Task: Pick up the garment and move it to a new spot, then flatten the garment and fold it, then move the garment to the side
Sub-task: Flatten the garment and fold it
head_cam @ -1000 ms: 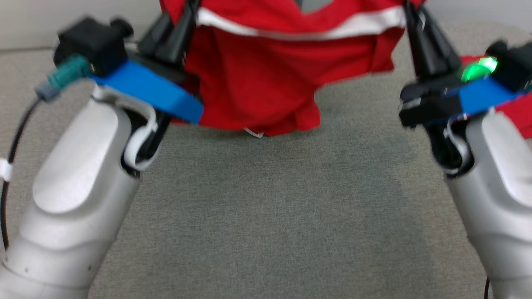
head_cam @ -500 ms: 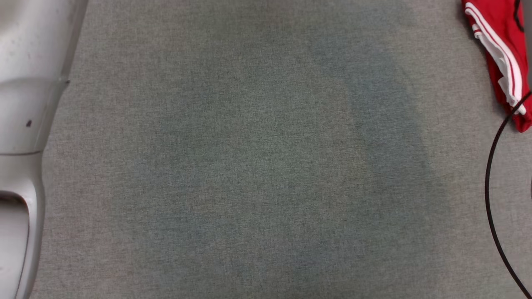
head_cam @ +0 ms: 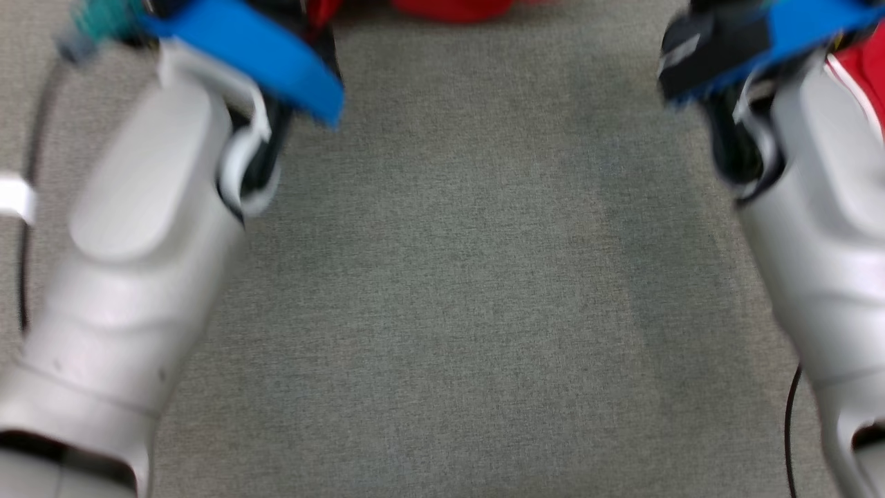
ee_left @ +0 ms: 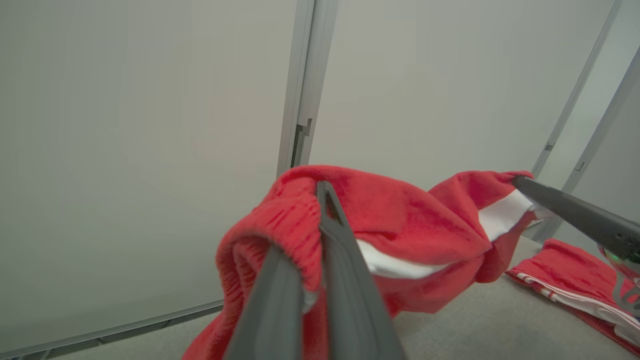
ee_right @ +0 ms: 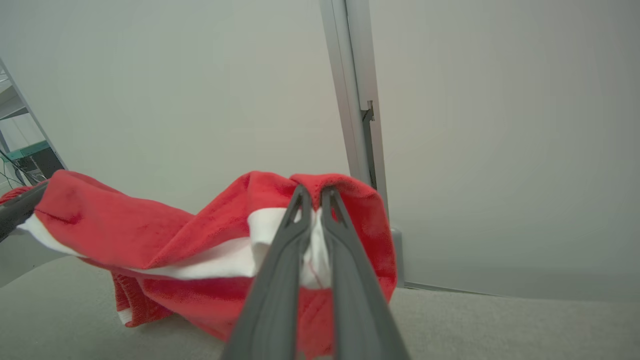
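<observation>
Over grey surface (head_cam: 470, 277), left hand (ee_left: 300, 220) and right hand (ee_right: 315, 192) clamp garment (ee_left: 400, 215); pale wall (ee_left: 125, 125) behind.

Open grey surface (head_cam: 470, 277) before hanging garment (ee_left: 400, 220)

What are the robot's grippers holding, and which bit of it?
Both hold the red garment: the left gripper pinches one end of its upper edge, the right gripper the other end, so it hangs between them.

red garment (ee_right: 165, 235), white stripe (ee_right: 210, 260)
</observation>
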Available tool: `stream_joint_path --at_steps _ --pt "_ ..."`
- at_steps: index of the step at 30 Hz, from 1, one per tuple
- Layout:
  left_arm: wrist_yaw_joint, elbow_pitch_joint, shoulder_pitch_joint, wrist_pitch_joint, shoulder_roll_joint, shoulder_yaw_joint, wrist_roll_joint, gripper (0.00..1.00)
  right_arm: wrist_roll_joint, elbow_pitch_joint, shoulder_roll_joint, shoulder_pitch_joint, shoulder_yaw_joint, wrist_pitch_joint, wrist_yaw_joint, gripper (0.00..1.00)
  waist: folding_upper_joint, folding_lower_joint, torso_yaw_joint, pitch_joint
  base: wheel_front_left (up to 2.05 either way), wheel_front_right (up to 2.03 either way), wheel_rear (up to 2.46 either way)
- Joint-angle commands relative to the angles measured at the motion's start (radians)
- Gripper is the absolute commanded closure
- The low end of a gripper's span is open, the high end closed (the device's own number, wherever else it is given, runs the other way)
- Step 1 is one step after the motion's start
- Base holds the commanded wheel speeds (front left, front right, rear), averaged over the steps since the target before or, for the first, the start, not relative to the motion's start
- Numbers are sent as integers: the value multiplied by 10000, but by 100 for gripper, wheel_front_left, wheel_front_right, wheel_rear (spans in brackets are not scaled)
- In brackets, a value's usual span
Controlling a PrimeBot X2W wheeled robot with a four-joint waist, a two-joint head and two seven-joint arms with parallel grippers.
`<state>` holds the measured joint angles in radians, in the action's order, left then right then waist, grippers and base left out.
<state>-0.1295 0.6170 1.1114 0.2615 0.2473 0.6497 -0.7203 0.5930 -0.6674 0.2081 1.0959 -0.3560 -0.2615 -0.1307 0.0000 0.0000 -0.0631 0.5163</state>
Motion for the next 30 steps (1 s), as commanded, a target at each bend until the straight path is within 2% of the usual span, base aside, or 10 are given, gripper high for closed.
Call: stream_joint_path --at_steps 1,8,14,19,23,30 --pt "-11 -253 -631 43 9 -139 213 100 -137 210 75 -650 -152 -43 -1 100 0 0 16 -105 0 0 0" --pt "-12 -1765 -3964 45 10 -998 1116 100 -320 1457 262 -3610 -44 -44 -1 100 0 0 111 -972 0 0 0" --pt "-12 -2508 -6173 47 240 -1125 1492 100 -394 2154 581 -5462 -516 -43 -1 100 0 0 169 -1783 0 0 0" --pt "-12 -3025 -7959 48 211 -1081 1677 100 -126 2877 725 -7179 -477 -42 -1 100 0 0 234 -2395 0 0 0" --pt "17 -3417 -9047 47 117 -1105 1886 100 200 3429 681 -8571 -179 -42 -1 100 0 0 366 -2794 0 0 0" --pt "254 -4427 -10851 49 -55 -1391 2061 100 66 4596 434 -10642 531 -40 -1 100 0 0 484 -3143 0 0 0"
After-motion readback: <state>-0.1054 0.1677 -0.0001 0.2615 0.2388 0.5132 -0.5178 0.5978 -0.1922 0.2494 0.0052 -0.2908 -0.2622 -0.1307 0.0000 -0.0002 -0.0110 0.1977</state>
